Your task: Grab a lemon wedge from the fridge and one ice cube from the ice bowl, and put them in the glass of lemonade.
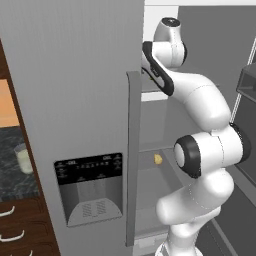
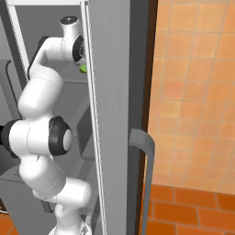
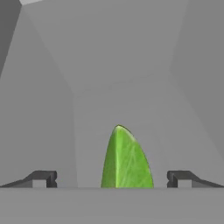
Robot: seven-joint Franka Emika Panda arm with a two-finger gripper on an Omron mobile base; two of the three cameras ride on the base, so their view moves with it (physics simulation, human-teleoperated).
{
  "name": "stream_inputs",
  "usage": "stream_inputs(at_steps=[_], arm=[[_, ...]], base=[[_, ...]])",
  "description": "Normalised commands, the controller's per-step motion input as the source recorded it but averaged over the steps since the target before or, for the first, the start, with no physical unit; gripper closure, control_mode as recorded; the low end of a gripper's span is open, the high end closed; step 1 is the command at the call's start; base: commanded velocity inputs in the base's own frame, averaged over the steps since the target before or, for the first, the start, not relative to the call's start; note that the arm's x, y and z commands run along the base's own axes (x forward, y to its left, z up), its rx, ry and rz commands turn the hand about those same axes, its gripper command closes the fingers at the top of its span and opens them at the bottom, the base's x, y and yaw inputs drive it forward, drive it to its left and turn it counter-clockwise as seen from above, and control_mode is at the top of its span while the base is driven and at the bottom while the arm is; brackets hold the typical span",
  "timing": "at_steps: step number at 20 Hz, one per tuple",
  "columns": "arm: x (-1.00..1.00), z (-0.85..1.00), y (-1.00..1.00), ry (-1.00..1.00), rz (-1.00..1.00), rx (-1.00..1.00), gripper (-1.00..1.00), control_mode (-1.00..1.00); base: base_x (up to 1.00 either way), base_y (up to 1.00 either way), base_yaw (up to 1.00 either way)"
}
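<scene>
fridge point(image 1: 75, 100): grey | green leaf-shaped item point(image 3: 126, 159): veined | wall tiles point(image 2: 197, 92): orange

fridge point(image 1: 75, 100): open on its right side, grey shelves inside
lower shelf point(image 1: 155, 175): a small yellowish piece point(image 1: 158, 159) lies on it
upper shelf point(image 2: 75, 78): a green wedge point(image 3: 126, 159) lies on it, above the yellowish piece

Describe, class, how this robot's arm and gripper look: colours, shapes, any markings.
The arm is built of glossy white, rounded segments joined by dark ringed joints, with a black band along one upper link. The gripper ends in two small dark, blocky finger tips. No cables or markings are visible.
</scene>
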Motion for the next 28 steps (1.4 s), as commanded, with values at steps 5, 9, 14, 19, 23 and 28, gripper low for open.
stream_inputs(at_steps=[5,9,14,19,23,28], arm=[[0.00,-0.31,0.00,0.00,0.00,0.00,-1.00,-1.00],[0.00,-0.20,0.00,0.01,0.00,0.00,-1.00,-1.00],[0.00,-0.07,0.00,0.02,0.00,0.00,-1.00,-1.00],[0.00,-0.08,0.02,0.03,0.00,0.00,1.00,-1.00],[0.00,-0.08,0.00,0.04,0.00,0.00,1.00,-1.00],[-0.01,-0.03,0.00,0.06,0.00,0.00,1.00,-1.00]], base=[[0.00,0.00,0.00],[0.00,0.00,0.00],[0.00,0.00,0.00],[0.00,0.00,0.00],[0.00,0.00,0.00],[0.00,0.00,0.00]])
